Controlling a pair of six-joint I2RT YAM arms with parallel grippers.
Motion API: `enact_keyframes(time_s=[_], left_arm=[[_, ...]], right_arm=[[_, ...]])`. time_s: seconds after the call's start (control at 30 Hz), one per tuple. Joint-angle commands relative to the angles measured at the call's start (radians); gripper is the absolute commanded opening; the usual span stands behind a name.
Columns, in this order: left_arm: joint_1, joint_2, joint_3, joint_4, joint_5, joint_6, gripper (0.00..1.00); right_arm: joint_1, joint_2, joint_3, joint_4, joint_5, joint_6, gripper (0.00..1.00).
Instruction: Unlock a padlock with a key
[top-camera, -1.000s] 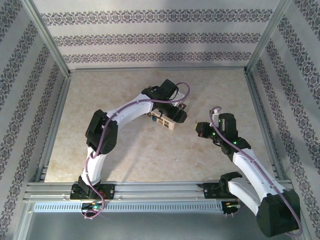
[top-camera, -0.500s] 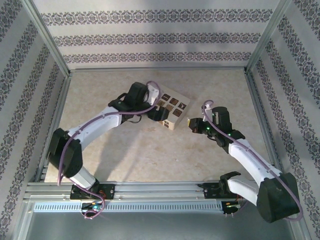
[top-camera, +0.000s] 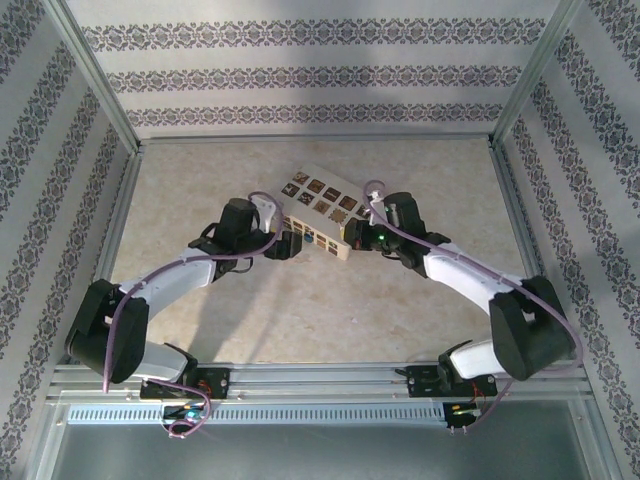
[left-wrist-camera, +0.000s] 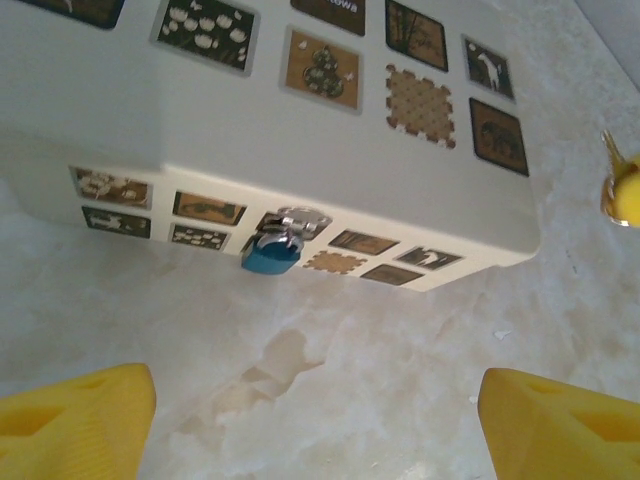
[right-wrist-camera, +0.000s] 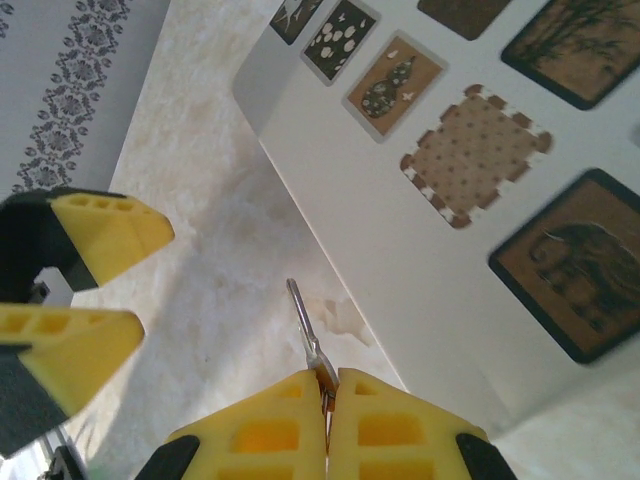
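Observation:
A tiny blue padlock (left-wrist-camera: 270, 255) hangs from a silvery hasp (left-wrist-camera: 292, 220) on the front face of the cream box (left-wrist-camera: 300, 140). My left gripper (left-wrist-camera: 315, 430) is open a short way in front of it, its yellow fingers (left-wrist-camera: 70, 420) wide apart with nothing between them. In the top view the left gripper (top-camera: 287, 245) faces the box (top-camera: 322, 205) from the left. My right gripper (right-wrist-camera: 330, 385) is shut on a thin metal key (right-wrist-camera: 303, 325), whose blade points forward along the box edge (right-wrist-camera: 420, 250). From above, the right gripper (top-camera: 358, 236) sits at the box's right corner.
The box lies on a marbled table (top-camera: 300, 310) fenced by metal rails (top-camera: 110, 250) and patterned walls. The two grippers are close together at the box front; the left fingers (right-wrist-camera: 75, 290) show in the right wrist view.
The left arm has drawn back to the left, uncovering the box top, and its jaws opened a little wider. The right arm has swung left up to the box with the key.

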Motion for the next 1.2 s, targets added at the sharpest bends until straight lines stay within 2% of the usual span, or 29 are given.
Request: enact_keyframes(time_s=[0.0,0.1,0.23,0.33,0.4,0.53,0.7,1.17], left_arm=[[0.014,-0.032,-0.074,0.177,-0.045,0.008,0.84],[0.017,-0.026,-0.106,0.219,-0.073,0.009,0.84],[0.022,0.005,-0.103,0.208,-0.049,0.032,0.83],[0.039,0.043,-0.062,0.133,-0.029,0.026,0.77],[0.069,0.083,-0.038,0.104,0.025,0.009,0.69],[0.122,0.168,-0.050,0.241,0.170,-0.070,0.63],[0.126,0.250,-0.038,0.329,0.239,-0.090,0.61],[0.115,0.400,-0.003,0.477,0.308,-0.117,0.61]], right_arm=[[0.012,0.065,0.053,0.063,-0.032,0.024,0.00],[0.012,0.126,0.084,0.075,-0.037,0.033,0.00],[0.010,0.191,0.109,0.089,-0.044,0.037,0.00],[0.011,0.222,0.117,0.098,-0.053,0.040,0.00],[0.009,0.231,0.113,0.098,-0.053,0.040,0.00],[0.003,0.236,0.088,0.098,-0.048,0.040,0.00],[-0.005,0.231,0.056,0.096,-0.050,0.041,0.00],[-0.008,0.224,0.036,0.086,-0.039,0.033,0.00]])
